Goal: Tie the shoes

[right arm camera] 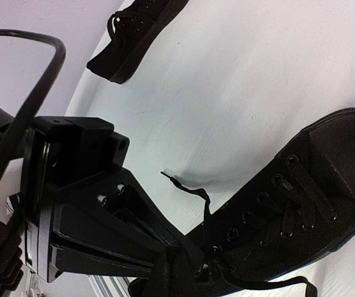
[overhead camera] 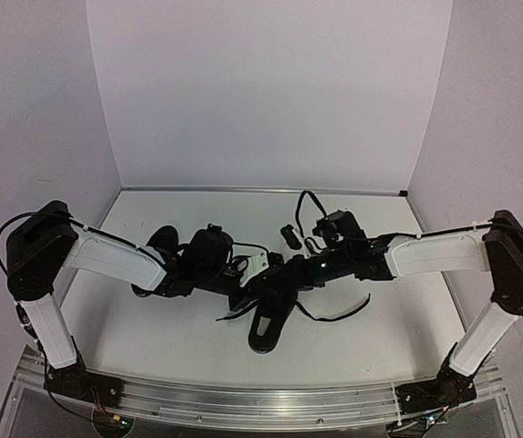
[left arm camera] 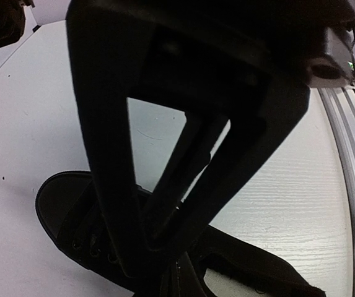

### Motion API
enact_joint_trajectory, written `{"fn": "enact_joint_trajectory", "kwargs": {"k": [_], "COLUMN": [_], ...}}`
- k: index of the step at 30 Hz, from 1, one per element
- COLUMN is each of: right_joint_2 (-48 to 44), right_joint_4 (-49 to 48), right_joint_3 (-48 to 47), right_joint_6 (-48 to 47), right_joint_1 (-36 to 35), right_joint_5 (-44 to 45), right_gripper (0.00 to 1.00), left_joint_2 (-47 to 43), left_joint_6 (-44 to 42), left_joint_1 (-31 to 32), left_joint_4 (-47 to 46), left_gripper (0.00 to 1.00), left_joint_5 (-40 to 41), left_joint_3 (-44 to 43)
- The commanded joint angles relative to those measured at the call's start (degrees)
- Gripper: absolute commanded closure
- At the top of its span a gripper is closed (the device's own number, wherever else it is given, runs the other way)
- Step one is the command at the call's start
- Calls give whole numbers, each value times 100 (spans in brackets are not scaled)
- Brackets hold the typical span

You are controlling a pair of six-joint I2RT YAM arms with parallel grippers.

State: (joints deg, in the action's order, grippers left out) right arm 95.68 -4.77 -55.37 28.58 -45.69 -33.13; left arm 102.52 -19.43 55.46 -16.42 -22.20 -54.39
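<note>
Left wrist view: the left pincer has its fingers pressed together, tips just above the eyelets of the near shoe. That shoe lies on the white counter directly beneath it. The fingers hide whether a lace is caught between the tips. The right pincer crowds in from the opposite side of the same shoe, almost against the left one. I cannot tell whether it is spread or closed.

As I judge it, a pinch that missed the thin lace would lift nothing. A pinch on the tongue or a crossed strand would drag or tip the light shoe. Working this close, the pincers could also knock each other.

A loose lace end curls on the counter just beside the left pincer's tip and could snag. The second shoe lies on the left side of the counter. From above, the left arm partly covers it.
</note>
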Motion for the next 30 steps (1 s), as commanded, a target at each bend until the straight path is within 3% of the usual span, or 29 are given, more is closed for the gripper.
{"fn": "enact_joint_trajectory", "kwargs": {"k": [1,5,7,12,22,26,30], "right_joint_2": [-496,-1089,-1415,-1906,-2956,-2689,-1865], "right_joint_4": [2,375,737,1576,1961,2093,2258], "right_joint_3": [110,443,725,1291,2441,2342,2026], "right_joint_6": [90,319,562,1113,2100,2071,2090], "right_joint_1": [-14,134,224,271,271,270,269], "right_joint_5": [243,866,1491,2835,3472,4043,4408], "right_gripper": [70,43,37,35,26,12,8], "left_joint_2": [35,-29,-54,-48,28,80,93], "left_joint_6": [71,69,56,40,-33,-28,-21], "left_joint_1": [35,35,35,35,35,32,35], "left_joint_4": [-223,-256,-256,-256,-307,-356,-457], "left_gripper": [100,100,100,100,100,100,100], "left_joint_5": [68,109,113,105,47,23,22], "left_joint_3": [-218,-137,-121,-129,-170,-221,-223]}}
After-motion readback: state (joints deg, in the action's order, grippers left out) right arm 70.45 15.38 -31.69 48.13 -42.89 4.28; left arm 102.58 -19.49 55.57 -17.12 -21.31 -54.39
